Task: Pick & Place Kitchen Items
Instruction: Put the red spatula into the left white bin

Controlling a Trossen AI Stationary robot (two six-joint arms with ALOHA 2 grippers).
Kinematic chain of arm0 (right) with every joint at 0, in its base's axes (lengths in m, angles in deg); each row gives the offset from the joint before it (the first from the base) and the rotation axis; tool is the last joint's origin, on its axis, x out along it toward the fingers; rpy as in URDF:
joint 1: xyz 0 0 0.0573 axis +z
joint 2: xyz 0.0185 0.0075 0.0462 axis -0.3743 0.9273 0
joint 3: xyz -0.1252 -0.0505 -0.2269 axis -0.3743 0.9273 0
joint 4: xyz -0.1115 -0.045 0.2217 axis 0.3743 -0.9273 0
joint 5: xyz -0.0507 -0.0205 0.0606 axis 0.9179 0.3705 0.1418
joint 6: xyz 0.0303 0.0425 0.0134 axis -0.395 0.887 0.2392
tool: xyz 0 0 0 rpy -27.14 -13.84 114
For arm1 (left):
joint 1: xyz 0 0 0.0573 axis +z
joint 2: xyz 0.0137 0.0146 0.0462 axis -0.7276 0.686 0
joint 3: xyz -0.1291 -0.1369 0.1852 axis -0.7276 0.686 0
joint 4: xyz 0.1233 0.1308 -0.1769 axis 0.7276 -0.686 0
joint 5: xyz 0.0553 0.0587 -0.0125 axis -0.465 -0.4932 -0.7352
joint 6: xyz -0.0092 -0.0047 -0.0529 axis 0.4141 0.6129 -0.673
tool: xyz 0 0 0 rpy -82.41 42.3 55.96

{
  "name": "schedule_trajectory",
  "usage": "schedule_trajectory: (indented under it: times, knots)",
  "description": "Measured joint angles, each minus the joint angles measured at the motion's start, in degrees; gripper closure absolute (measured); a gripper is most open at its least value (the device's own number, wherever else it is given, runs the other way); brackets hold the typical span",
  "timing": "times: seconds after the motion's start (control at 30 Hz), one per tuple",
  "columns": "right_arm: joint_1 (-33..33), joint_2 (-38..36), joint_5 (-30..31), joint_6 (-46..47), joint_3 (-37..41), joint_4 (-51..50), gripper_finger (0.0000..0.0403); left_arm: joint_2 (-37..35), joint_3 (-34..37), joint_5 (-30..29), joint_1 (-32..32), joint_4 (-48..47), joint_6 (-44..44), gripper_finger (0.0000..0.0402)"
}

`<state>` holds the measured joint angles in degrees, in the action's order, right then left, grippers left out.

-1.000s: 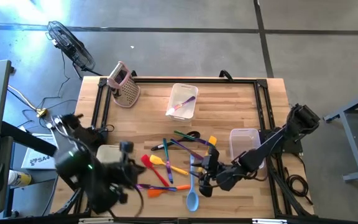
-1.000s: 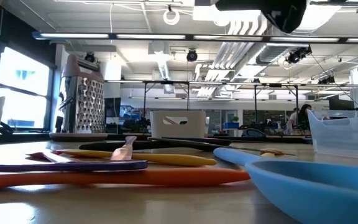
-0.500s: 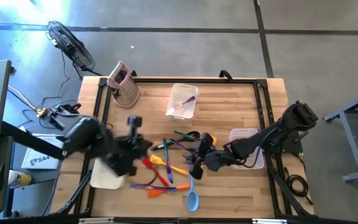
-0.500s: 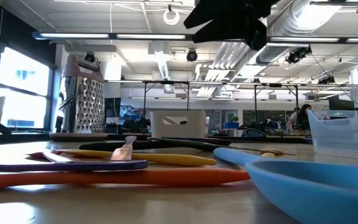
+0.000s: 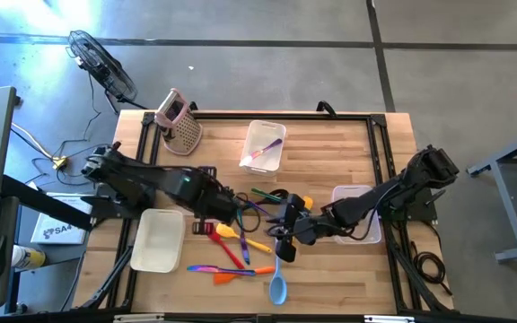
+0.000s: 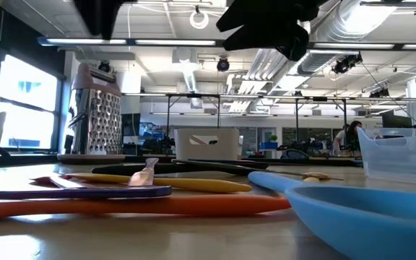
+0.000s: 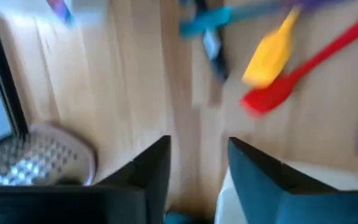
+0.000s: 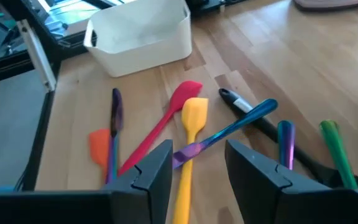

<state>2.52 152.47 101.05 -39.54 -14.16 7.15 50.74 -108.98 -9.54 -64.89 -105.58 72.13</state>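
Wooden worktop (image 5: 330,144) carries a loose heap of kitchen items (image 5: 245,238) at its middle: a red spatula (image 8: 166,121) and a yellow spatula (image 8: 190,134) side by side, a blue spoon (image 5: 277,285) nearer the front edge. Right gripper (image 5: 281,235) hangs just above the heap's right side, jaws apart and empty, the yellow spatula straight ahead of them. Left gripper (image 5: 206,215) reaches in over the heap's left edge, jaws apart, nothing between them. A white bin (image 5: 158,240) sits left of the heap.

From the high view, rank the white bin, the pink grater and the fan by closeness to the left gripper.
From the left gripper:
1. White bin, beside it at the table's front left.
2. Pink grater, at the back-left corner.
3. Fan, on the floor beyond that corner.
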Motion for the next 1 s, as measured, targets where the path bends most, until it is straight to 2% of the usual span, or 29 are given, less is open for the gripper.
schedule_trajectory:
  times: [0.1,0.2,0.3,0.4,0.6,0.8,1.0]
  knots:
    - [1.2,0.0,0.0,1.6,0.0,0.1,0.0263,0.2,9.3,0.2,0.9,1.0,1.1,0.0219]
    - [2.1,0.0,0.0,3.0,0.0,0.1,0.0263,0.3,18.9,0.7,1.0,3.9,4.6,0.0212]
    - [2.9,0.0,0.0,3.1,0.0,0.1,0.0263,0.4,26.7,2.7,0.9,9.9,8.3,0.0211]
    - [3.4,0.0,0.2,3.0,0.0,0.1,0.0263,0.4,31.5,2.8,0.9,17.6,11.6,0.0210]
    - [3.4,0.0,0.3,2.7,0.0,0.1,0.0263,0.4,33.9,4.1,-1.0,30.5,18.7,0.0210]
    - [3.4,0.0,0.3,2.6,0.0,-0.8,0.0263,0.4,34.0,11.0,-4.1,35.1,26.2,0.0210]
    - [3.3,0.0,0.3,2.5,0.0,-2.1,0.0263,0.4,34.0,9.8,-5.6,39.7,28.8,0.0210]
